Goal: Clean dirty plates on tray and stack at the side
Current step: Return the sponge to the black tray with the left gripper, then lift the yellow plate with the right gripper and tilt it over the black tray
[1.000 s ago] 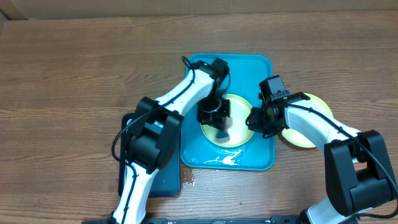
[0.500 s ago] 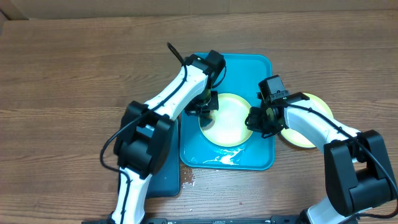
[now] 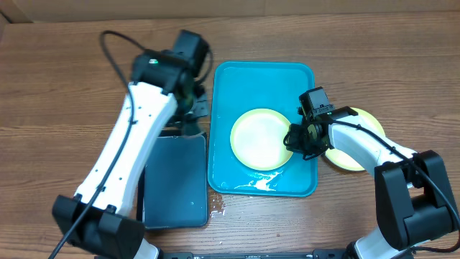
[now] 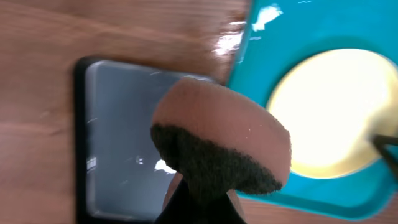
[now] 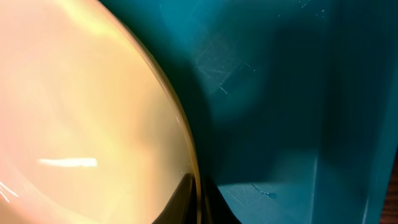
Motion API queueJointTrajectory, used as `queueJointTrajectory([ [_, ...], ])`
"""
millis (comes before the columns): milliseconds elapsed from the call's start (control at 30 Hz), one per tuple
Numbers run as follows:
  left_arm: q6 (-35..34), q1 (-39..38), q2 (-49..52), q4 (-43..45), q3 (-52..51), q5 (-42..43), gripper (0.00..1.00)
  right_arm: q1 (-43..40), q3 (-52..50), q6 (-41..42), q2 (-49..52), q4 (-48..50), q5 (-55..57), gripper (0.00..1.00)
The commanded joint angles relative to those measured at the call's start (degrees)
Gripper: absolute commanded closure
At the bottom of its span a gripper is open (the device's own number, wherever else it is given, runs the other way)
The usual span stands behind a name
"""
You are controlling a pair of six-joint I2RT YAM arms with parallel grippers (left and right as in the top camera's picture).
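Observation:
A yellow-green plate (image 3: pixel 260 138) lies in the turquoise tray (image 3: pixel 273 79), its face pale with no smears showing. My right gripper (image 3: pixel 295 139) is shut on this plate's right rim; the right wrist view shows the fingers (image 5: pixel 198 200) pinching the rim of the plate (image 5: pixel 81 112) over the tray floor (image 5: pixel 280 93). Another plate (image 3: pixel 345 160) lies on the table right of the tray, partly under my right arm. My left gripper (image 3: pixel 192 116) is shut on a brown sponge (image 4: pixel 224 143) with a dark scrub side, above the basin's far edge.
A dark rectangular basin (image 3: pixel 172 180) holding water stands left of the tray; it also shows in the left wrist view (image 4: pixel 118 124). A wet puddle (image 3: pixel 259 183) lies along the tray's front edge, and small drops (image 3: pixel 218 208) wet the table by its front left corner.
My left arm has swung left off the plate with the sponge, from over the tray to above the dark basin. The right gripper and the plate it grips have not moved.

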Motion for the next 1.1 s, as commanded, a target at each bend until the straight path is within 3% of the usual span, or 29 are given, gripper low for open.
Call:
queueJointTrajectory([
  [0, 1.0, 1.5, 1.0, 1.3, -8.5, -4.0, 0.96, -0.2, -1.8, -1.0, 1.6, -1.5, 4.8, 0.96],
  [200, -1.2, 1.5, 1.0, 15.5, -27.5, -2.9, 0.96, -0.2, -1.8, -1.0, 1.6, -1.8, 4.8, 0.96],
  [300, -1.8, 1.5, 1.0, 19.2, -31.6, -1.5, 0.95, -0.2, -1.8, -1.1, 1.6, -2.1, 4.8, 0.96],
  [367, -1.9, 1.5, 0.8, 18.4, -30.9, -1.4, 0.76, -0.3, -1.6, -1.1, 1.6, -2.4, 4.8, 0.96],
  [567, -1.1, 2.1, -3.4, 11.0, -22.1, -1.9, 0.00, 0.6, 3.2, -1.9, -1.5, -7.4, 4.8, 0.96],
  [800, -0.1, 7.0, -12.1, 4.9, -9.4, -1.8, 0.00, 7.6, 11.9, -6.9, -10.5, -11.3, 9.4, 0.96],
  [1067, -0.2, 14.0, -22.5, 3.1, 0.2, -1.6, 0.00, 23.5, 19.9, -7.3, -12.1, -7.9, 20.5, 0.96],
])
